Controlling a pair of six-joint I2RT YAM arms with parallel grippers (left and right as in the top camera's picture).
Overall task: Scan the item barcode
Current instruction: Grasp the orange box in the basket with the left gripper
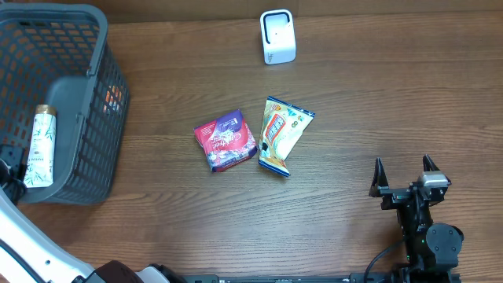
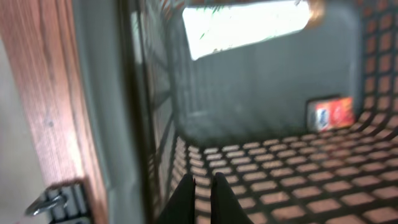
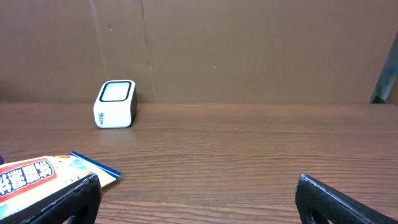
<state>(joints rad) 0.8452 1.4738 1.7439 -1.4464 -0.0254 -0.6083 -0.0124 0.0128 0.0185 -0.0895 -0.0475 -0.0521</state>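
Two snack packs lie mid-table: a red and purple pack (image 1: pixel 225 141) and, touching its right side, a yellow pack (image 1: pixel 282 134) with a blue edge, whose corner (image 3: pixel 37 174) shows in the right wrist view. The white scanner box (image 1: pixel 277 36) (image 3: pixel 115 104) stands at the back. My right gripper (image 1: pixel 402 161) (image 3: pixel 199 196) hovers open at the front right, nothing between its fingers, well apart from the packs. My left gripper (image 2: pixel 202 183) is shut on nothing, its tips just inside the dark mesh basket (image 2: pixel 280 180) at the left.
The basket (image 1: pixel 78 17) fills the far left; a white bottle (image 1: pixel 40 146) (image 2: pixel 249 25) and a small orange pack (image 2: pixel 331 113) lie in it. A brown board backs the table behind the scanner. The left arm's white link (image 1: pixel 31 244) crosses the front left corner.
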